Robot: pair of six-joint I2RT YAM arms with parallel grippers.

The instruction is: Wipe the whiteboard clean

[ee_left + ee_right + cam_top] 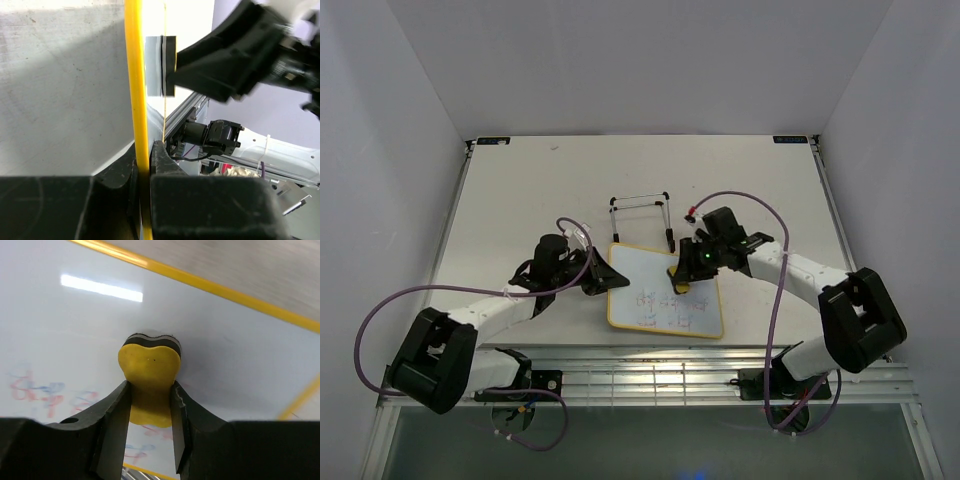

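The whiteboard [655,285], white with a thin yellow frame, is held with its left edge raised off the table between the arms, with pink-blue scribbles [665,308] on its near half. My left gripper [604,279] is shut on the board's left edge; in the left wrist view the yellow frame [136,100] runs between the fingers. My right gripper [682,280] is shut on the yellow eraser [149,377] and presses its dark felt face onto the board [75,340] near its right side. Scribbles [35,390] show to the eraser's left and on its near side.
A silver metal stand [640,215] stands on the table just behind the board. The right arm's cable [760,215] loops above it. Metal rails [650,375] run along the near table edge.
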